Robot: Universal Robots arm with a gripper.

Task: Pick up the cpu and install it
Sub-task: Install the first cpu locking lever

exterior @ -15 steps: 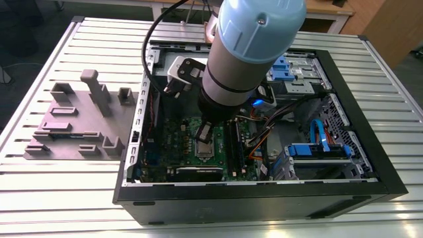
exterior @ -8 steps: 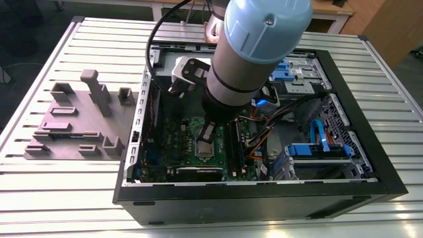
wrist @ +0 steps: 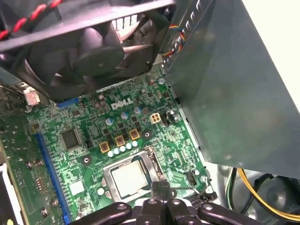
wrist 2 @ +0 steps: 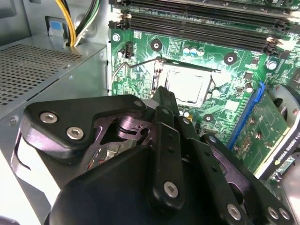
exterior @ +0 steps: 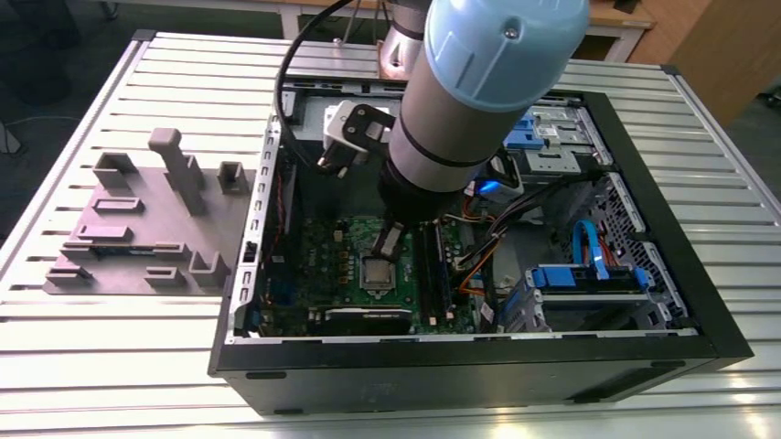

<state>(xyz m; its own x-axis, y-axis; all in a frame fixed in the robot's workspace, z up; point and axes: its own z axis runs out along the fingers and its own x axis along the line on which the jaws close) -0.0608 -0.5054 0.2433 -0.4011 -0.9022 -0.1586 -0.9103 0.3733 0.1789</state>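
Observation:
The cpu (exterior: 376,271) lies flat in the socket on the green motherboard (exterior: 336,247), silvery top up. In both wrist views the cpu (wrist 2: 185,85) (wrist: 127,178) sits inside the metal socket frame. My gripper (exterior: 388,241) reaches down into the open computer case and hangs just above the socket's edge. Its black fingers (wrist 2: 164,101) are drawn together to a narrow tip, shut, with nothing seen between them. That tip (wrist: 161,187) stands at the cpu's side, beside the socket's thin wire lever (wrist 2: 136,63).
Long black memory slots (wrist 2: 197,18) run past the socket. A black fan (wrist: 93,47) and the grey power supply box (wrist: 225,93) crowd the socket. Cables and blue drive brackets (exterior: 586,274) fill the case's right. A grey fixture block (exterior: 146,219) sits on the table outside.

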